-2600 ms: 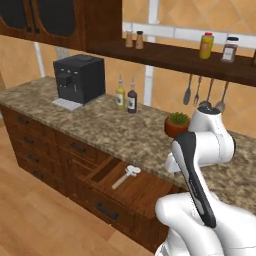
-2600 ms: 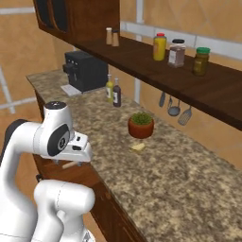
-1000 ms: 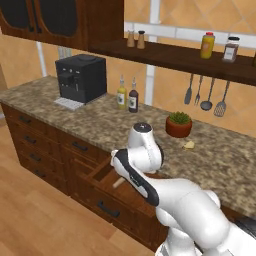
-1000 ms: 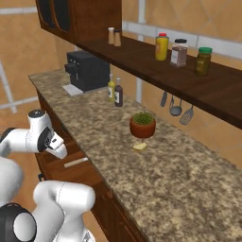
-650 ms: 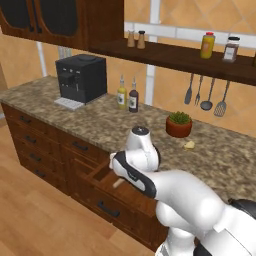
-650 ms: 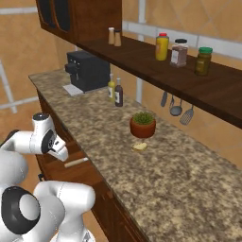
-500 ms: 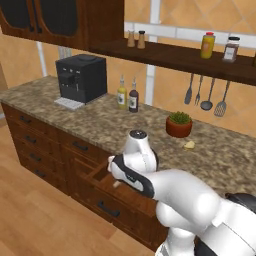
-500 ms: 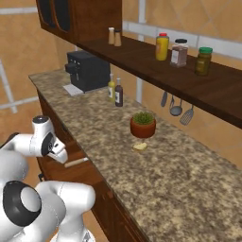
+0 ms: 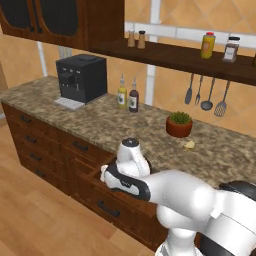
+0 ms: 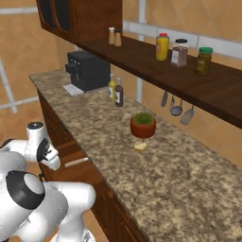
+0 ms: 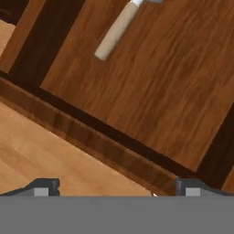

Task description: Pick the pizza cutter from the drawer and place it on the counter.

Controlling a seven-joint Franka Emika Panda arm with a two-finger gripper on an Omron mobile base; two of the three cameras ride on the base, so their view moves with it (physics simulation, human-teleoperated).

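Observation:
The drawer (image 10: 83, 176) stands pulled out under the granite counter (image 10: 156, 175). On its floor lies the pizza cutter (image 10: 75, 162), a slim tan stick. In the hand view the pizza cutter (image 11: 116, 29) lies at the top on the drawer (image 11: 151, 77) floor, its pale head cut by the frame edge. My gripper (image 11: 116, 188) is open, its tips wide apart over the drawer's front wall, some way from the cutter and holding nothing. From the left base view the bent arm covers the drawer (image 9: 90, 172), with the gripper (image 9: 106, 175) low over it.
On the counter (image 9: 100, 125) stand a black coffee machine (image 9: 80, 77), two bottles (image 9: 128, 95) and a potted plant (image 9: 179, 125). Grey utensils (image 9: 207, 95) hang under a dark shelf (image 9: 165, 52) with jars. Narrower stacked drawers (image 9: 30, 145) sit to the left, above wooden flooring.
The hand has sunk a little lower and nearer the drawer's front. The pizza cutter has not moved. The jaws have stayed open.

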